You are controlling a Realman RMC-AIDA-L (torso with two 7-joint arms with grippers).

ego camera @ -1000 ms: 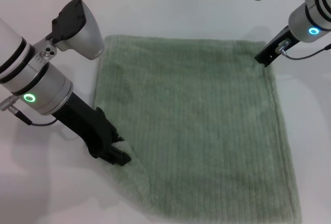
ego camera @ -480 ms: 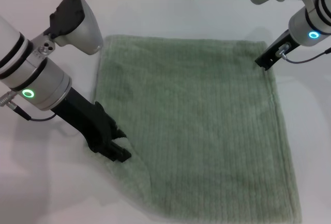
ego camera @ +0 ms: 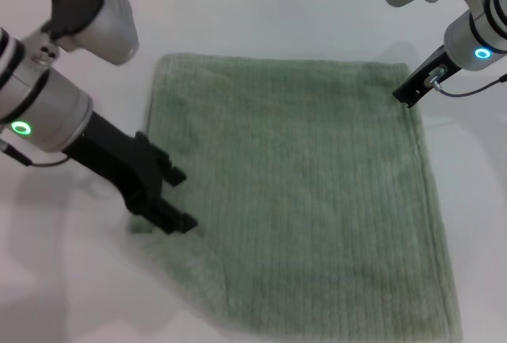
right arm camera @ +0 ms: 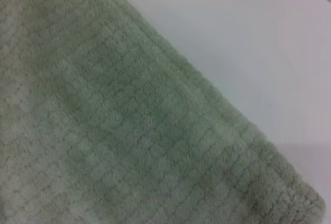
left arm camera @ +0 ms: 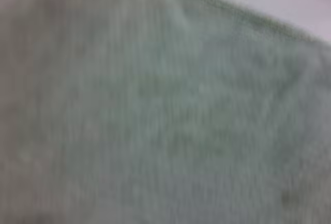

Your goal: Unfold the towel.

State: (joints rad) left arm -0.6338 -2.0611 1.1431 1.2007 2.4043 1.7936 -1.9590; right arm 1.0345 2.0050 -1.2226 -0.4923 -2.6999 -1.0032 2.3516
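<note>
While my left hand (ego camera: 176, 199) sits spread open at the frame's lower left, towel (ego camera: 309, 200) lies flat on counter (ego camera: 261, 18) except for its folded-over near left corner; right hand (ego camera: 408, 93): grip untellable. Risk: a finger snagging pile, rumpling that edge.

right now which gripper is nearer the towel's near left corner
Left. The left gripper sits at the towel's left edge, just above that corner; the right gripper is at the far right corner, diagonally opposite.
</note>
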